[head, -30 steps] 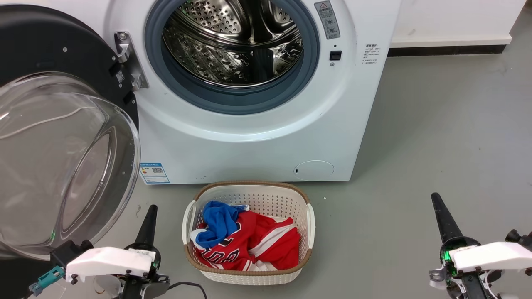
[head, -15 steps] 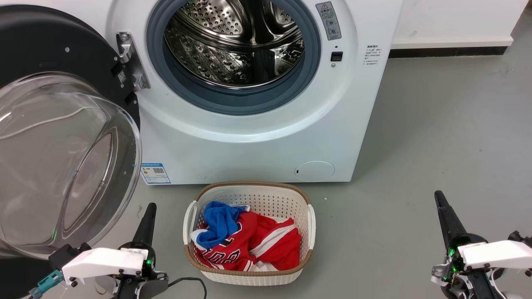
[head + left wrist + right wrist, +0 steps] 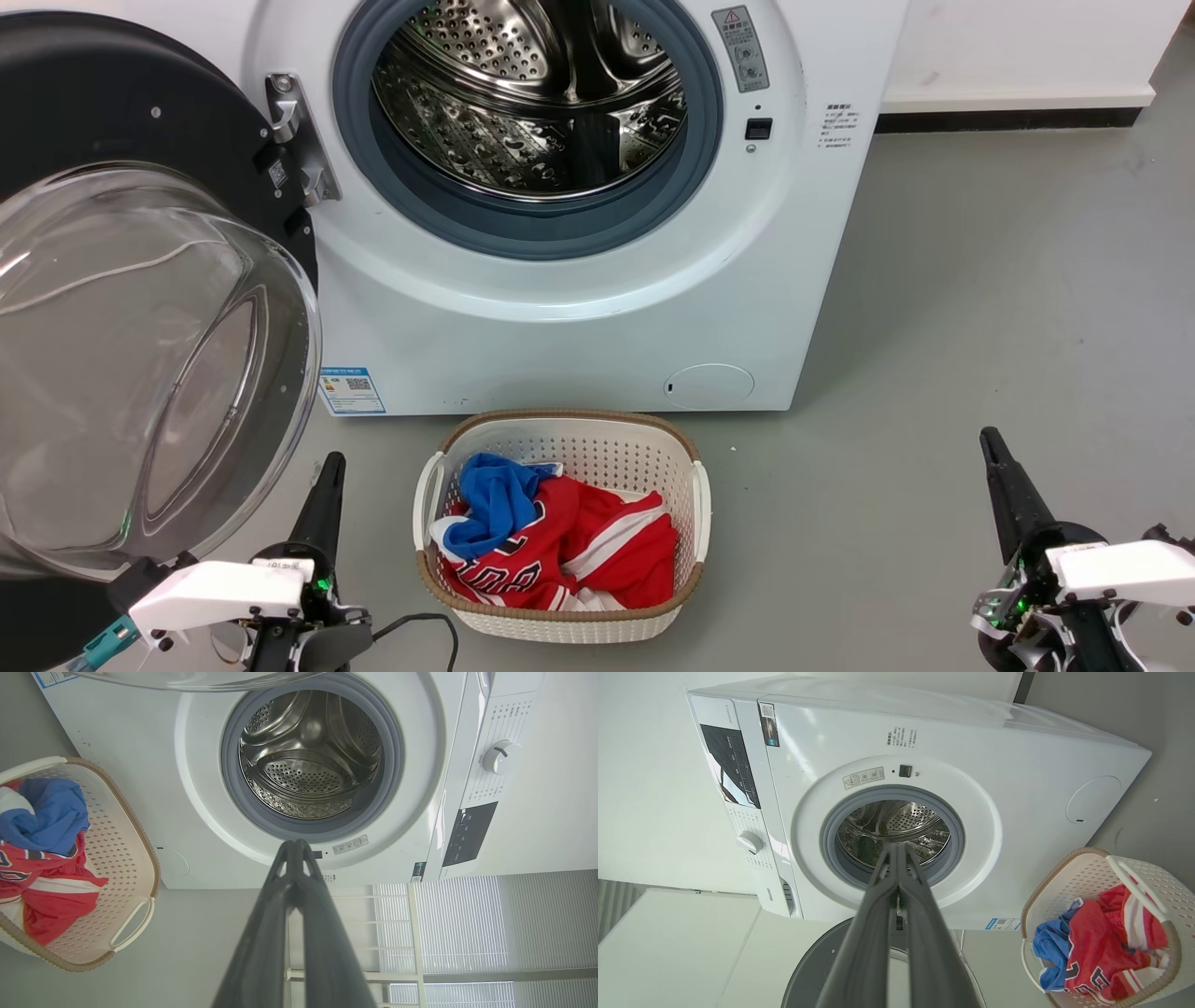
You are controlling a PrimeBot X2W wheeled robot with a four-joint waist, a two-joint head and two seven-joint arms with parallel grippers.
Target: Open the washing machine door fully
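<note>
Left of the drum opening (image 3: 527, 103), the washing machine door (image 3: 149, 317) stands swung far out on its hinge (image 3: 294, 140). Left tool (image 3: 331, 471) and right tool (image 3: 993, 453) are both pinched narrow, empty, and clear of it. Opening appears complete; next, confirm hinge travel is exhausted.

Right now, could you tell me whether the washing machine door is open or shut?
Open. The washing machine door is swung wide to the left on its hinge, leaving the steel drum fully uncovered.
</note>
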